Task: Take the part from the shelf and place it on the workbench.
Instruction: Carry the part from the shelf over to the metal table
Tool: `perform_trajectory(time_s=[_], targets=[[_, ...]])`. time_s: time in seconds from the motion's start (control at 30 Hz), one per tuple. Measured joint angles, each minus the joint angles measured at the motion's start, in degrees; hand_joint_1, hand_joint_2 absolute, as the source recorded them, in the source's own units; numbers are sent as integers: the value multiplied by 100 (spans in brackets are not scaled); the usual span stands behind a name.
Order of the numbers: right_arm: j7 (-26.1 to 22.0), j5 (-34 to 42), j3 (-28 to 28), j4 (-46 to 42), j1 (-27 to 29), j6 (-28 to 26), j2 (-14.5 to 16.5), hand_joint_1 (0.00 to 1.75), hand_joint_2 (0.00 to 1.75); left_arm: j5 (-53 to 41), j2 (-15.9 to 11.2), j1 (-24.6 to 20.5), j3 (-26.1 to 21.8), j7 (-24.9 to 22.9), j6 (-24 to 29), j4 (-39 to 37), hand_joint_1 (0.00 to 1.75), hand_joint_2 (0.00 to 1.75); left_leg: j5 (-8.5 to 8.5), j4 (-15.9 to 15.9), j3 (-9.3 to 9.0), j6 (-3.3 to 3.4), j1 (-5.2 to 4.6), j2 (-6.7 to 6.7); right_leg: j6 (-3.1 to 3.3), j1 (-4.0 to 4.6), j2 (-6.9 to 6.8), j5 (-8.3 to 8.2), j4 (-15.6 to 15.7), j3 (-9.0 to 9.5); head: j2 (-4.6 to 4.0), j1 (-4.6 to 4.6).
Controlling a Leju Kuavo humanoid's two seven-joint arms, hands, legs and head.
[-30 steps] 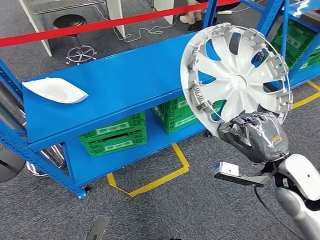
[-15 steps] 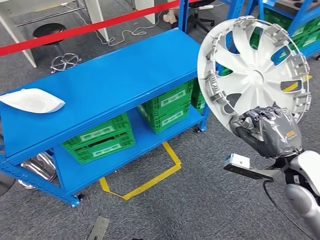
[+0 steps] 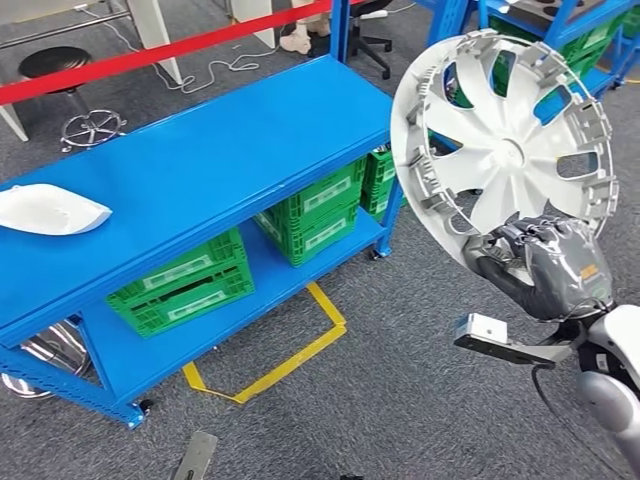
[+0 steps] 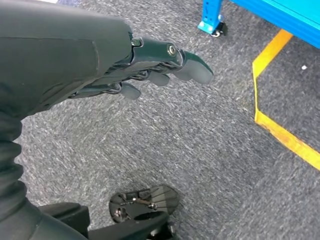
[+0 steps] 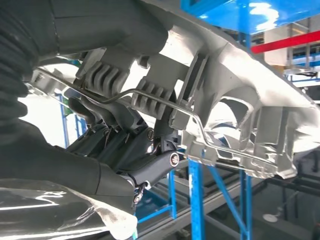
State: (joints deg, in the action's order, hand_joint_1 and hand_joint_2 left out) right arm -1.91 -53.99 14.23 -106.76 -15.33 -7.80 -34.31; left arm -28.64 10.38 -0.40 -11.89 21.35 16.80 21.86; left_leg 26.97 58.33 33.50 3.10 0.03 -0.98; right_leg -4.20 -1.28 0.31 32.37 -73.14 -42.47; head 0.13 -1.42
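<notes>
A silver wheel cover point(image 3: 504, 140) with curved spokes and a clipped rim stands upright in the air at the right of the head view. My right hand point(image 3: 547, 265) grips its lower rim from below. In the right wrist view the cover's ribbed rim point(image 5: 226, 125) lies across my right hand point(image 5: 124, 135), whose dark fingers wrap it. My left hand point(image 4: 158, 65) hangs over the grey carpet with its fingers stretched out and nothing in them. The blue shelf point(image 3: 196, 170) stretches across the left and centre.
A white moulded part point(image 3: 47, 209) lies on the shelf top at the left. Green crates point(image 3: 181, 280) sit on the lower shelf. Yellow floor tape point(image 3: 287, 360) marks the carpet. A red barrier tape point(image 3: 151, 50) and a stool point(image 3: 53, 65) lie beyond. More blue racks point(image 3: 543, 30) stand behind the cover.
The whole view has swung, so the shelf slides left in the picture. My right hand keeps holding the wheel cover at the same place in view.
</notes>
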Motion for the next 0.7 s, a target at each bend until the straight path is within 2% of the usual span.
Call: perform_trajectory(time_s=[0.03,0.1,0.13,0.17,0.23,0.3,0.33,0.4,0.43,0.47,0.5,0.53,0.6,0.63,0.7], targets=[[3,0,-2,-2,2,0,-1,175,175,-2,3,-3,0,0,-1,0,0,175,6,4,-4,-8,3,-34,-6,-5,-31,-175,286,151,0,-1],[6,1,-9,-9,-4,0,-1,175,175,-8,6,-10,0,1,-2,0,0,175,30,28,-6,-47,-14,-86,3,6,-196,-472,1096,587,0,-6],[7,0,-15,-12,-7,-1,-1,175,175,-11,5,-11,0,2,-2,0,0,175,39,44,-2,-74,-35,-107,31,16,-258,-536,1364,736,0,-2],[8,-1,-21,-14,-8,-2,-1,175,175,-13,2,-11,0,4,-2,0,0,175,43,56,3,-99,-55,-131,63,28,-294,-548,1503,813,0,0],[8,-2,-29,-18,-1,-2,-1,175,175,-13,-5,-10,0,8,-2,0,0,175,46,66,6,-140,-71,-185,143,34,-228,-556,1512,813,0,9],[8,-1,-35,-22,3,-2,-1,175,175,-14,-8,-14,0,13,-2,0,0,175,169,193,42,-192,-52,-139,220,23,-163,-574,1519,808,0,15],[8,-1,-37,-24,3,-2,-1,175,175,-14,-7,-15,0,15,-2,0,0,175,320,411,122,-219,-42,-80,258,15,-132,-583,1526,810,0,21],[7,-1,-36,-25,3,-2,-1,175,175,-14,-7,-9,0,17,-2,0,0,175,703,1139,412,-245,-31,19,302,16,-62,-586,1526,807,0,32],[6,-2,-33,-25,5,-2,-1,175,175,-14,-9,-3,0,17,-2,0,0,175,840,1494,561,-247,-30,34,308,20,-19,-586,1525,805,0,32],[4,-2,-32,-25,7,-2,-1,175,175,-14,-10,2,0,19,-7,0,0,175,871,1692,645,-242,-30,39,311,23,27,-586,1522,805,0,32],[3,-2,-31,-25,9,-2,-1,175,175,-15,-13,5,0,23,-13,0,0,175,788,1676,637,-229,-30,44,312,26,76,-587,1520,806,0,32],[2,-1,-31,-25,10,-2,-1,175,175,-17,-14,5,0,31,-21,0,0,175,608,1443,534,-208,-30,58,312,28,126,-587,1518,809,0,32],[2,0,-32,-25,11,-2,-1,175,175,-20,-17,4,0,53,-33,0,0,175,207,694,203,-144,-30,185,304,37,213,-589,1511,811,0,29],[2,1,-33,-25,12,-2,-1,175,175,-21,-18,2,0,61,-35,0,0,175,104,388,70,-120,-27,258,292,41,251,-595,1503,799,0,29],[2,1,-38,-26,23,-2,-1,175,175,-22,-21,0,0,69,-40,0,0,175,92,145,-21,-102,-31,330,240,35,317,-622,1495,750,0,27]])
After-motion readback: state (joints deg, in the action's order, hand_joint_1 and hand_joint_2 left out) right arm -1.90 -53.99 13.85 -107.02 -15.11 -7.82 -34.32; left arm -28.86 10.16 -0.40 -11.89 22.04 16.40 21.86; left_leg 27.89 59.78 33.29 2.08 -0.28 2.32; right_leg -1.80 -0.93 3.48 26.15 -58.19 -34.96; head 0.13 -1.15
